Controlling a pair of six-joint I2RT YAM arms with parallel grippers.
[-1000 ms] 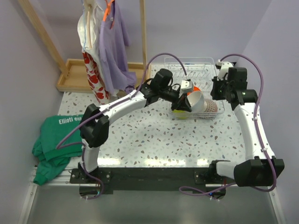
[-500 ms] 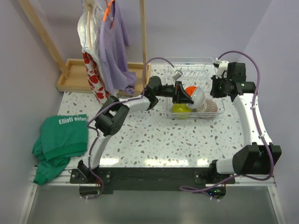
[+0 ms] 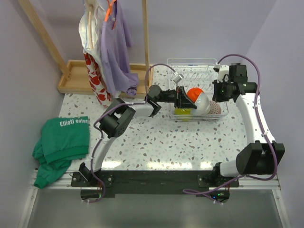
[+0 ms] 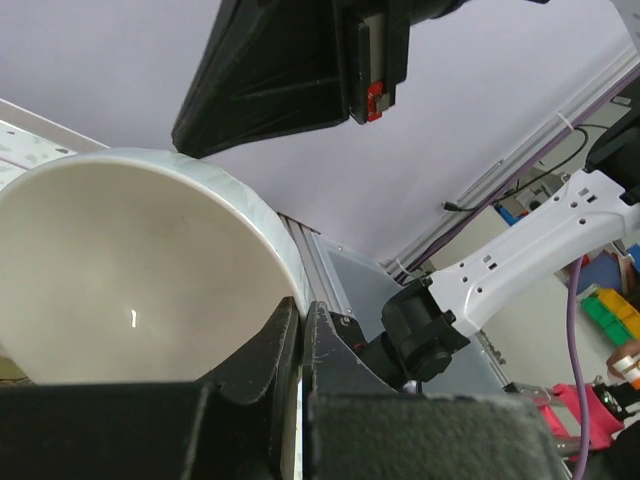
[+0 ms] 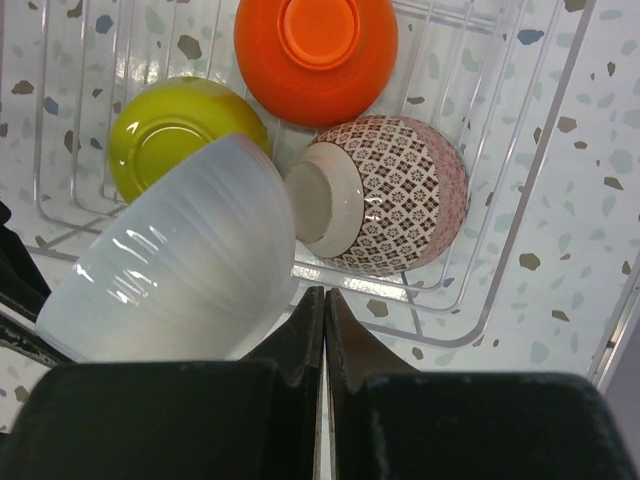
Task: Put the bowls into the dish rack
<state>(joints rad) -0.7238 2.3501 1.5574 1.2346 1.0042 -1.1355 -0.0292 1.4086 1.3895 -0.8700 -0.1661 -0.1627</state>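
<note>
My left gripper (image 4: 300, 318) is shut on the rim of the pale-sided bowl (image 3: 201, 100), whose inside (image 4: 130, 290) fills the left wrist view. That bowl is tilted on its side over the dish rack (image 3: 192, 62), between the other bowls. In the rack lie the orange-red bowl (image 5: 315, 50), the lime green bowl (image 5: 178, 132) and the pinkish patterned bowl (image 5: 392, 195), all bottom up or on their sides. My right gripper (image 5: 322, 296) hovers shut above the rack's right end with nothing in it, next to the pale bowl (image 5: 185, 270).
A wooden tray with posts (image 3: 76, 76) stands at the back left, with clothes (image 3: 107, 47) hanging over it. A green shirt (image 3: 59, 142) lies at the table's left edge. The rack's wire rim (image 5: 520, 260) runs just beyond my right fingertips.
The left arm has folded at the elbow and stretched toward the rack, carrying the pale bowl a little to the right and down. The right wrist has shifted slightly down.
</note>
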